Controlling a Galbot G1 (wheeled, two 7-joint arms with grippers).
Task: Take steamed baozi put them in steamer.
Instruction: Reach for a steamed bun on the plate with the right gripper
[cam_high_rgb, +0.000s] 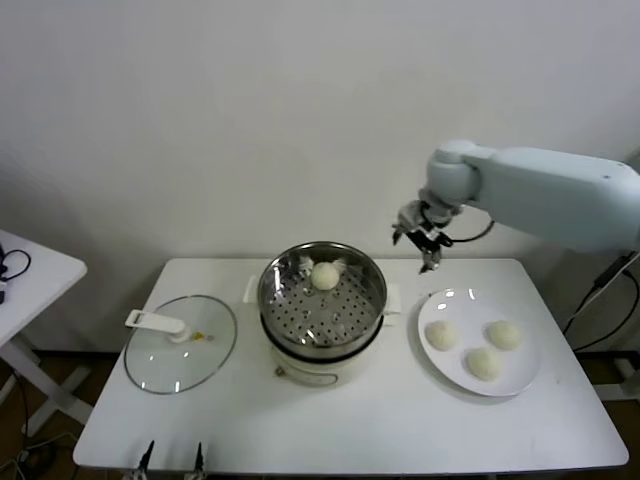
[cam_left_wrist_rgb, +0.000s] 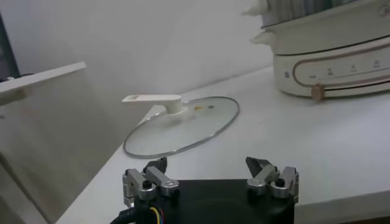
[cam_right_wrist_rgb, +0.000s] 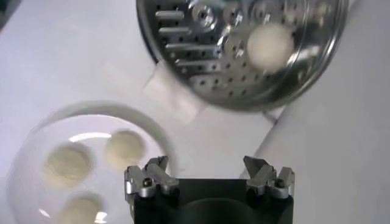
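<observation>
- The steamer (cam_high_rgb: 322, 312) stands near the middle of the white bench (cam_high_rgb: 340, 420), its steel basket sitting on a white cooker base.
- One steamed baozi (cam_high_rgb: 325, 275) lies inside the basket, close to the far wall; the right wrist view shows it (cam_right_wrist_rgb: 266, 44) on the perforated floor.
- Three more baozi (cam_high_rgb: 483, 363) rest on a white plate (cam_high_rgb: 520, 381) on the robot's right of the steamer, apart from one another.
- In the right wrist view one plate bun is cut off by the frame edge and the plate's rim is blurred.
- The right gripper (cam_high_rgb: 425, 245) hangs in the air above the bench's far edge, between steamer and plate; its fingers (cam_right_wrist_rgb: 157, 172) are spread wide with nothing between them.
- The left gripper (cam_left_wrist_rgb: 210, 173) sits low at the near edge of the bench, fingers released and empty; in the head view only its tips show.
- A glass lid (cam_high_rgb: 180, 343) with a white handle lies flat on the robot's left of the steamer.
- From the left wrist view the steamer's basket is mostly cut off; only the base is plain.
</observation>
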